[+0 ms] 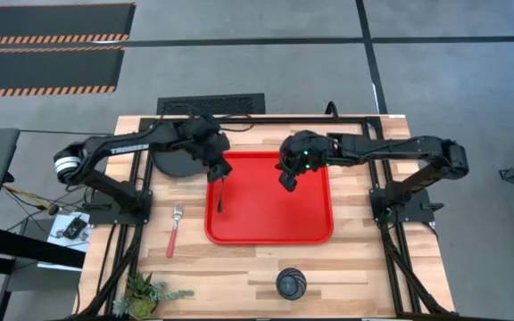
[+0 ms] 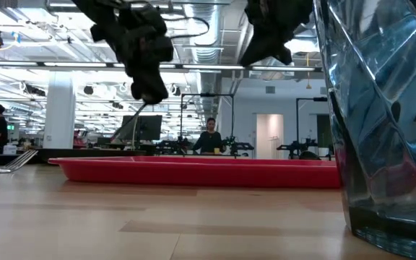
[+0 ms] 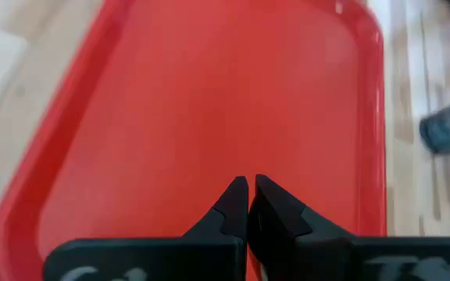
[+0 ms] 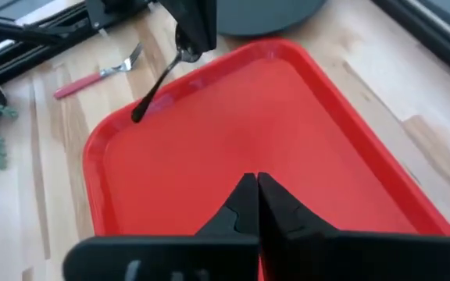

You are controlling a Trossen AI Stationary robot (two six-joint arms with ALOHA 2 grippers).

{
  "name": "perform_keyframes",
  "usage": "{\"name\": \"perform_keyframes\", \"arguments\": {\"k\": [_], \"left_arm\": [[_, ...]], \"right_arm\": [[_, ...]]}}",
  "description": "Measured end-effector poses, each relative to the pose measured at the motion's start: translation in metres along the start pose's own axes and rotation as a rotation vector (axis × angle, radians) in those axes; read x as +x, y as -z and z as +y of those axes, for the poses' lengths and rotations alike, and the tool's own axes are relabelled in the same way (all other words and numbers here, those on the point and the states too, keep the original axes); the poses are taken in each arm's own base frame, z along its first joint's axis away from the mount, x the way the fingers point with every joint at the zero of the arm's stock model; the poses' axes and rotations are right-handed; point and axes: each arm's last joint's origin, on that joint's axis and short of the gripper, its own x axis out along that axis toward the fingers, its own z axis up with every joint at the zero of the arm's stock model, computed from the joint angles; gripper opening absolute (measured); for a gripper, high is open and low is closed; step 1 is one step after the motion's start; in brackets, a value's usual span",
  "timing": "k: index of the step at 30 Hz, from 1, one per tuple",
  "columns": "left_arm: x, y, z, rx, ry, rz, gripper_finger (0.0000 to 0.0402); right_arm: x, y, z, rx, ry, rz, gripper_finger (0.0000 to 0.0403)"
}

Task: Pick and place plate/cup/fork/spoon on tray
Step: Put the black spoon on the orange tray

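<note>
Left tool hung over the left edge of the red tray, clenched on the spoon by its bowl end. The thin handle dangled downward over the tray floor, as the right wrist view showed it. Judgement: held this way so the spoon can be lowered and let go inside the rim rather than on the desk.

Right tool hovered over the upper middle of the tray, fingers pressed together with nothing between them; likely parked clear of the drop spot.

Nothing lay on the tray floor. Plate sat on the desk at the tray's upper left corner, partly under the left arm. Fork lay on the desk left of the tray, tines toward the frame top. Cup stood below the tray, lower centre of frame. A small plant sat at the lower left. Judgement: spoon placement in hand; three items remain.
</note>
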Motion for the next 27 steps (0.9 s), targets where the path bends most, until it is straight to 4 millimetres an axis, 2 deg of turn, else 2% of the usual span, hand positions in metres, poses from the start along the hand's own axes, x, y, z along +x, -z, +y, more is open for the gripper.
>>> {"name": "perform_keyframes", "arguments": {"k": [6,10,18,27], "left_arm": [[0.019,0.008,0.009,-0.008,0.007,0.067,0.0],[0.029,0.025,0.015,-0.054,0.004,0.086,0.0],[0.041,0.041,0.021,-0.098,0.013,0.012,0.0],[0.047,0.055,0.028,-0.111,-0.068,-0.004,0.0]], "right_arm": [[-0.001,0.002,0.008,-0.016,-0.024,-0.008,0.0012],[-0.001,0.003,0.011,-0.021,-0.029,-0.007,0.0004],[-0.001,0.003,0.013,-0.017,-0.031,-0.006,0.0011],[-0.001,0.002,0.013,-0.016,-0.031,-0.015,0.001]]}}
